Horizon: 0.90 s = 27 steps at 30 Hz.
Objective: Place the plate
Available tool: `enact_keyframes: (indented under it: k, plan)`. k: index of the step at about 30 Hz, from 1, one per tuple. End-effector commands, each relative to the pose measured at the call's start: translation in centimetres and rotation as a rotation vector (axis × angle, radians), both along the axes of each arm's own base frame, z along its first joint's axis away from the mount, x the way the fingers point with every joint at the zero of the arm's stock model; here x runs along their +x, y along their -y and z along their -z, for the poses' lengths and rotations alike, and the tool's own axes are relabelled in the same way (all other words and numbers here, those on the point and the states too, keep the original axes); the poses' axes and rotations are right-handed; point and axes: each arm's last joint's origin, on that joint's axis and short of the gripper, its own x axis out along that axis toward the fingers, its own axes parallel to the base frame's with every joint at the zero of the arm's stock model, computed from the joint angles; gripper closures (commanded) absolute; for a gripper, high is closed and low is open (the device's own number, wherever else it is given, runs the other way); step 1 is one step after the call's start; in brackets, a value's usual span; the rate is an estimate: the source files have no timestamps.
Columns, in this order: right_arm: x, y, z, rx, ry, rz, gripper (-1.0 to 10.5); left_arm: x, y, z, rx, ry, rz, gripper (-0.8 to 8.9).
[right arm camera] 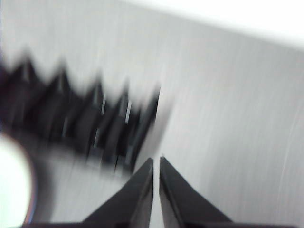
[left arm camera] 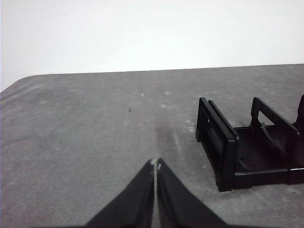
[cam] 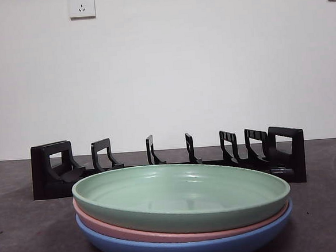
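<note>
Three plates lie stacked near the front of the table: a green plate [cam: 181, 195] on top, a pink plate [cam: 164, 234] under it, a blue plate [cam: 182, 249] at the bottom. Behind them stands a black slotted plate rack [cam: 167, 160]. My left gripper [left arm camera: 155, 164] is shut and empty over bare table, beside one end of the rack [left arm camera: 247, 147]. My right gripper [right arm camera: 156, 159] is shut and empty near the rack's other end [right arm camera: 80, 123]; its picture is blurred by motion. A pale plate edge [right arm camera: 12, 185] shows there. Neither arm shows in the front view.
The dark grey table [cam: 25, 234] runs to a white wall with two sockets [cam: 81, 5]. The table's far corner edge [left arm camera: 28, 78] shows in the left wrist view.
</note>
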Motion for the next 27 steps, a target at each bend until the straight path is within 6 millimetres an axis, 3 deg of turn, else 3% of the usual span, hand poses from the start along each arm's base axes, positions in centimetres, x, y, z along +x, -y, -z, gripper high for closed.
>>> enact_keyframes:
  k: [1, 7, 11, 18, 27]
  plan:
    - [-0.8, 0.4, 2.8, 0.022, 0.176, 0.018, 9.3, 0.1, 0.0, 0.5, -0.003, -0.007, -0.004, 8.06]
    - [-3.3, 1.6, 9.5, 0.040, 0.286, 0.134, 9.3, 0.1, 0.0, 0.5, -0.003, -0.007, -0.004, 8.06]
    - [-4.3, 2.0, 12.0, 0.063, 0.322, 0.203, 9.3, 0.1, 0.0, 0.5, -0.003, -0.007, -0.004, 8.06]
    - [-5.3, 2.4, 13.3, 0.064, 0.335, 0.333, 9.3, 0.1, 0.0, 0.5, -0.003, -0.007, -0.004, 8.06]
    - [-5.3, 2.4, 13.3, 0.103, 0.334, 0.330, 9.3, 0.1, 0.0, 0.4, -0.003, 0.000, -0.004, 8.06]
